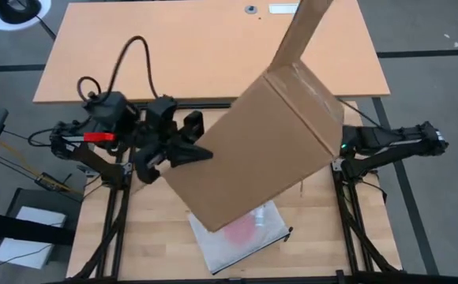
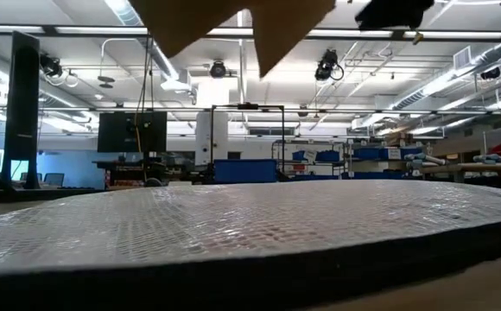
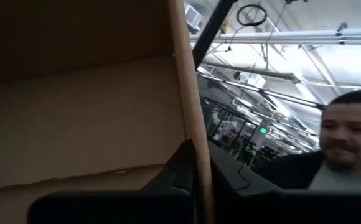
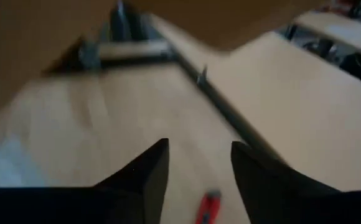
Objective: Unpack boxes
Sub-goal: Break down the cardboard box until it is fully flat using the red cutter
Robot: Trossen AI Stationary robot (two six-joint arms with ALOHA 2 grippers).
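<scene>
While your left gripper (image 1: 188, 150) sits at the left edge of the raised carton (image 1: 257, 142), its jaws are pinched on the cardboard wall there; the left wrist view shows a dark finger (image 3: 183, 165) against that wall's edge. You have the carton up off the desk (image 1: 158, 237), tilted, with one flap (image 1: 300, 31) sticking up toward the far side. Under its near corner a clear plastic bag (image 1: 245, 233) with something red inside lies flat on the desk. To the right, your right arm (image 1: 391, 146) reaches in at the carton's right side, its gripper hidden behind the box from above. In the right wrist view its jaws stand spread with nothing between them, the desk and a red-handled cutter (image 4: 208, 206) showing beyond the fingertips (image 4: 159, 158).
</scene>
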